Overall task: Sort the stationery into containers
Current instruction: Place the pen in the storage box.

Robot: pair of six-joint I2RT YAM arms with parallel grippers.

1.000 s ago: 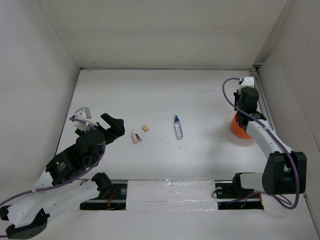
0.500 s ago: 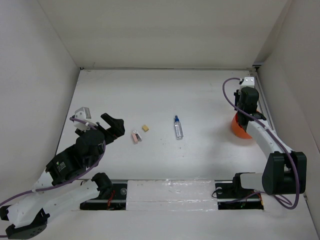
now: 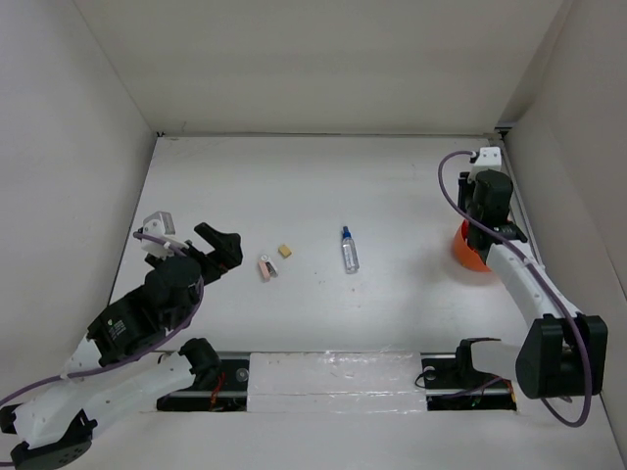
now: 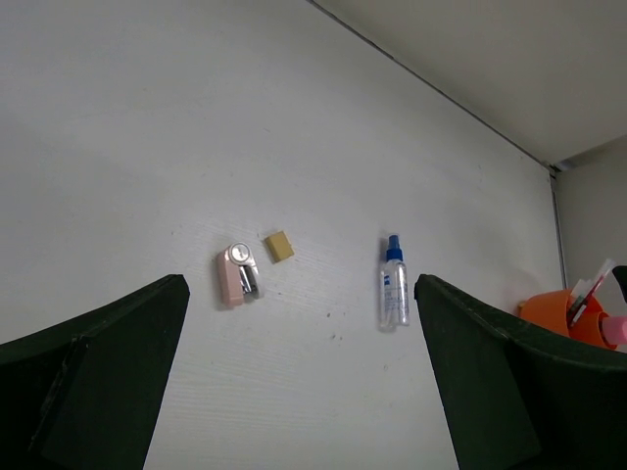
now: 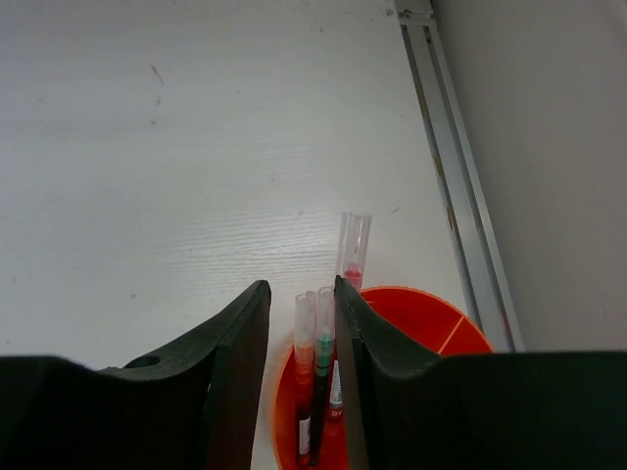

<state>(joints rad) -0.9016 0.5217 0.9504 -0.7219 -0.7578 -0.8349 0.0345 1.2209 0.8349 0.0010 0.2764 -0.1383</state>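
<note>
Three loose pieces of stationery lie flat on the worktop, all well apart from the orange cup. The blue-capped bottle is the closest to the cup. The tan eraser and the pink-white piece lie farther from it, toward the left arm's side. The right claw hangs directly over the cup, probably so that anything it carries drops straight inside rather than onto the rim. Its jaws stand only narrowly apart around an orange pen and a green pen, and a thin gap shows beside the orange one, so they do not seem to pinch. Both pens stand nearly upright with their tips down in the cup, propped by its wall. A clear-capped pen rises at the cup's far side. The left claw is far from the cup and spread wide, and it holds nothing. It is angled so that the three loose pieces sit framed between its fingers, which suits a reach for the pink-white piece, the nearest to it. By my reading the pens are sorted and the three pieces on the worktop remain.
</note>
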